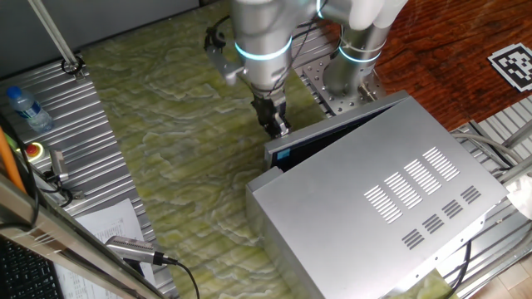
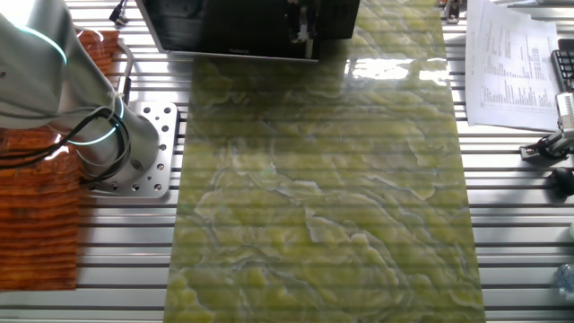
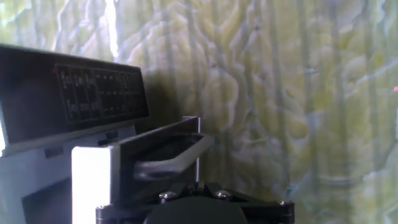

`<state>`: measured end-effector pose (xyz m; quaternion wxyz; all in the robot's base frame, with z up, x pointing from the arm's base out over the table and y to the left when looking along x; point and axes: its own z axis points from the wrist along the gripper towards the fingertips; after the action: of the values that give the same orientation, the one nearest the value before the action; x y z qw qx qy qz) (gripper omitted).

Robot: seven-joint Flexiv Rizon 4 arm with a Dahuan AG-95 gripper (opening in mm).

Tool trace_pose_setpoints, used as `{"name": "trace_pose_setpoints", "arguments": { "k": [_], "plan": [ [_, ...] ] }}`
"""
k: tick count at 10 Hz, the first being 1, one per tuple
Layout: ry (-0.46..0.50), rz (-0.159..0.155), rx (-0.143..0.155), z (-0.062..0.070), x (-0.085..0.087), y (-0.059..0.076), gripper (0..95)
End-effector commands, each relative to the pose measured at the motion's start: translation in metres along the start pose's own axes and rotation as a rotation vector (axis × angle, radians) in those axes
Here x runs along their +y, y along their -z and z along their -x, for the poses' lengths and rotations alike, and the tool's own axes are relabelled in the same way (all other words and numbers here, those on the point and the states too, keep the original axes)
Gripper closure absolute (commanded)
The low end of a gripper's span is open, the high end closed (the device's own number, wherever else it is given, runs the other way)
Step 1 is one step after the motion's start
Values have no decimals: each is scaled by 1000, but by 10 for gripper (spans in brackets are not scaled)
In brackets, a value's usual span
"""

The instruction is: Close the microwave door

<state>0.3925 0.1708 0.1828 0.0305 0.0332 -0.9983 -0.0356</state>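
The microwave is a big silver box with vent slots on top, at the right of one fixed view. Its dark door stands slightly ajar along the front, with a blue sticker at the near corner. My gripper points down just outside the door's free edge, fingers together and holding nothing. In the other fixed view the gripper is in front of the dark microwave front. In the hand view the door shows edge-on beside the control panel, close to my fingertips.
The arm's base stands on a metal plate behind the microwave. A green marbled mat covers the table. A water bottle and a red button are at the left, and papers lie at one side.
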Motion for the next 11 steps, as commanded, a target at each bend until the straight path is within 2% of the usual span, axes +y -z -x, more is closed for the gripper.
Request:
{"name": "trace_pose_setpoints", "arguments": {
  "k": [1, 4, 11],
  "plan": [
    [-42, 34, 9, 11, 17, 1, 950],
    [-65, 73, 5, 13, 32, -4, 950],
    [-104, 126, 15, -3, 54, 4, 950]
  ]
}}
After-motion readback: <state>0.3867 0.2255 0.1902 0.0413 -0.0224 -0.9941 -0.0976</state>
